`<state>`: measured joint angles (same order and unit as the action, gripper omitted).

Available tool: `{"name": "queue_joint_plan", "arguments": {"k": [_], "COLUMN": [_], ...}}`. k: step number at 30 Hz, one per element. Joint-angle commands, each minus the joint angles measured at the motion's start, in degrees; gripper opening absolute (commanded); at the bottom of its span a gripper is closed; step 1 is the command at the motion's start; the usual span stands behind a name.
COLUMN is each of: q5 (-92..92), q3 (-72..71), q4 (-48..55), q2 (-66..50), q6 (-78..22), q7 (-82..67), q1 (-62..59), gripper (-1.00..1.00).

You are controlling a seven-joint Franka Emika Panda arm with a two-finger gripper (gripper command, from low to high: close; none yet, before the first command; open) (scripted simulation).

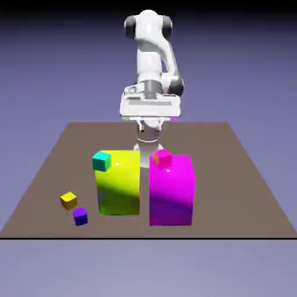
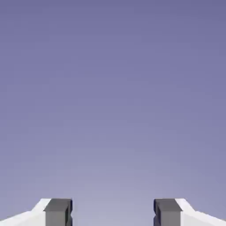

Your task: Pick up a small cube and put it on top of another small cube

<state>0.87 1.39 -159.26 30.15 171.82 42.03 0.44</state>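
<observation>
The tiny yellow-orange cube (image 1: 68, 200) lies on the table (image 1: 232, 174) at the exterior view's left, beside the big blocks. The tiny teal cube (image 1: 102, 160) sits on the top left corner of the big yellow-green block (image 1: 119, 184). My gripper (image 1: 149, 111) hangs high above the table's far side, behind both blocks and far from either cube. In the hand view the gripper (image 2: 113, 212) is open, its grey fingertips (image 2: 58, 212) wide apart with nothing between them. Only the blue-violet backdrop shows ahead; no cube is in that view.
A tiny purple cube (image 1: 80, 216) lies just in front and to the right of the yellow-orange one. A big magenta block (image 1: 171, 191) stands right of the yellow-green block, with a tiny pink cube (image 1: 162, 158) on its top.
</observation>
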Motion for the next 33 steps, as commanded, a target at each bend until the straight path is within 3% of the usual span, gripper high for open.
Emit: {"name": "queue_joint_plan", "arguments": {"k": [1, 33], "q5": [0.7, 23.2], "q3": [1.2, 36.9], "q4": [1.4, 46.3], "q2": [-2.1, -66.5], "q6": [-1.8, -58.1], "q7": [-0.4, -11.5], "q1": [-0.2, -6.6], "gripper": [0.0, 0.0]}}
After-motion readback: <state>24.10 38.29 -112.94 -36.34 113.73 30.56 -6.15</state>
